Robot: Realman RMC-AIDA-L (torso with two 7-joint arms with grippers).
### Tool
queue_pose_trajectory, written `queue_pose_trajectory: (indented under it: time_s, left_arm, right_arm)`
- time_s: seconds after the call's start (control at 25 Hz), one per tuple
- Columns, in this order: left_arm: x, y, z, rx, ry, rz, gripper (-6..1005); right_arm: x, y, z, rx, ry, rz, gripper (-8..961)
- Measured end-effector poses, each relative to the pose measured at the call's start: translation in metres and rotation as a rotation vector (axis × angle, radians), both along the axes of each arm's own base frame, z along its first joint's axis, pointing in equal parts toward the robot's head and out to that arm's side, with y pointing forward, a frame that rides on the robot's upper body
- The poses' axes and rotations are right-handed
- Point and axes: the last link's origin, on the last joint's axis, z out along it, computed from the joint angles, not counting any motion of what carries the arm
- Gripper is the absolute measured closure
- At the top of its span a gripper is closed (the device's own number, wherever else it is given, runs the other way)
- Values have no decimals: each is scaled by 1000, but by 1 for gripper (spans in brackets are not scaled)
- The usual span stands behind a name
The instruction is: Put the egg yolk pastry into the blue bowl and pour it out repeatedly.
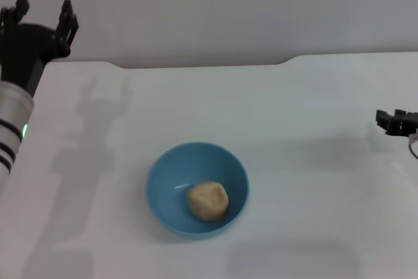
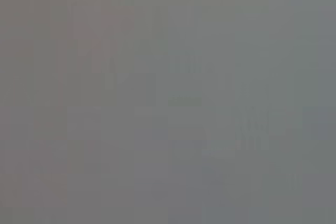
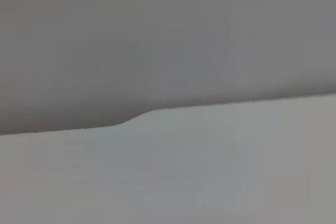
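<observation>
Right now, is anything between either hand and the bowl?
Nothing visible. The bowl, pastry inside, stands alone on the table; left hand is raised at the far left, right hand at the right edge.

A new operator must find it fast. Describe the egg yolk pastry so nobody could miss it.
On the plain white table, find the round, glossy light-blue bowl near the front middle. Inside it, resting on the bottom, lies the small, matte, lumpy tan-beige ball of egg yolk pastry. It is the only item in the bowl and the only warm-coloured thing there.
</observation>
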Motion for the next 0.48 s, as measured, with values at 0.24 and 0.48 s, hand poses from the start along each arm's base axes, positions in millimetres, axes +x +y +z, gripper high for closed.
queue_pose_trajectory:
  time_s: [0.24, 0.48]
  left_arm:
    - [-25, -13, -2, 78, -62, 50, 334]
    - [-40, -21, -2, 106, -68, 72, 333]
  right_arm:
    - [1, -6, -27, 119, -197, 76, 632]
    - [-19, -19, -47, 276, -282, 227, 632]
